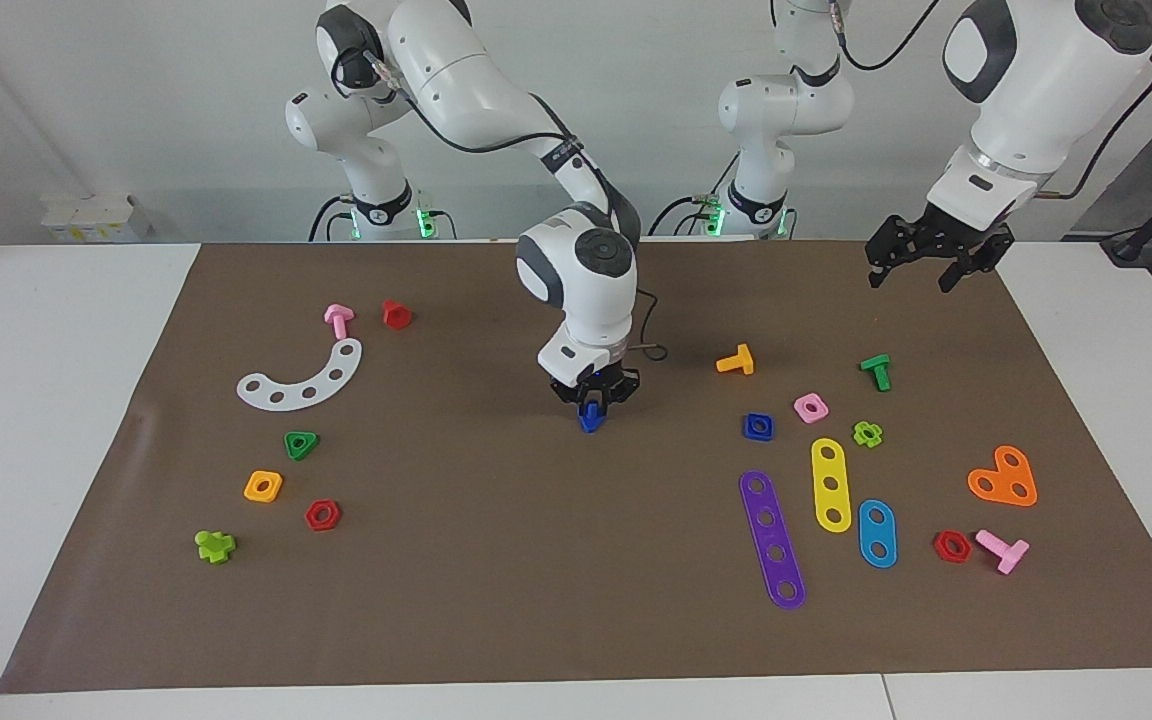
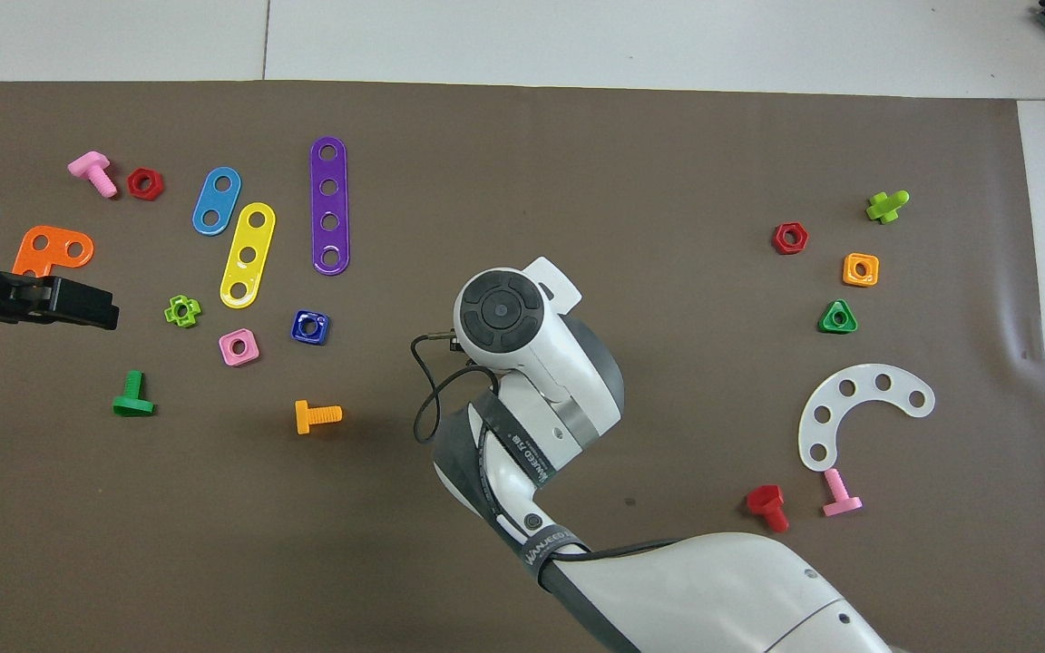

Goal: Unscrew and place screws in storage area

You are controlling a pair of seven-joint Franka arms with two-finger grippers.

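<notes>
1. The facing view shows the right tool [image 1: 592,397] low over the middle of the worktop [image 1: 496,600], closing on the blue bolt [image 1: 590,419]; from overhead the arm's wrist hides both.
2. The bolt is between the fingers with its tip at or just above the mat; contact is hard to judge.
3. The blue nut [image 1: 758,426] lies loose toward the left arm's end, beside a pink nut [image 1: 810,407].
4. The left tool [image 1: 924,262] waits in the air over the mat's edge at that arm's end, jaws apart.
5. Counted: two pink bolts, one orange, one green, one red, one lime; two red nuts, plus one each of pink, orange, green triangular and lime.
6. Five plates: purple [image 1: 772,539], yellow [image 1: 830,484], light blue [image 1: 877,533], orange [image 1: 1004,478], white arc [image 1: 302,378].
7. Nothing lies directly beside the blue bolt; the orange bolt [image 1: 736,361] is the closest bolt.
</notes>
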